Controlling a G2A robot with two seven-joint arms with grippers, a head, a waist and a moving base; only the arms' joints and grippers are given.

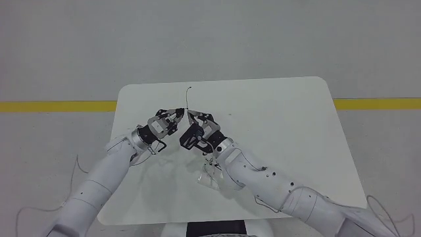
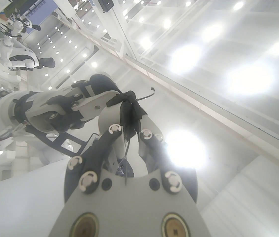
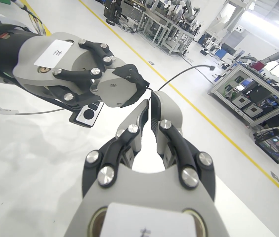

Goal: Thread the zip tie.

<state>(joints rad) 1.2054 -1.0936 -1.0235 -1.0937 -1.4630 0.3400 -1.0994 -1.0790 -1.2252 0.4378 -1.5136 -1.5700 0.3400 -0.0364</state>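
Two grippers meet tip to tip above the white table [image 1: 283,105]. The left gripper [image 2: 130,107] is clamped on the black zip tie [image 3: 186,71]. The right gripper [image 3: 150,97] pinches it too, and the tie's head end arcs free.

light: bright, overhead | glare — ceiling lamps [image 2: 249,78] bloom | table shadows: soft | wrist-view edges — bowed

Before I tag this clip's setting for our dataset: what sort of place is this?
Probably a robotics lab or factory hall: long yellow floor lines, metal-framed workbenches crowded with electronics, and other white robot arms on benches behind.
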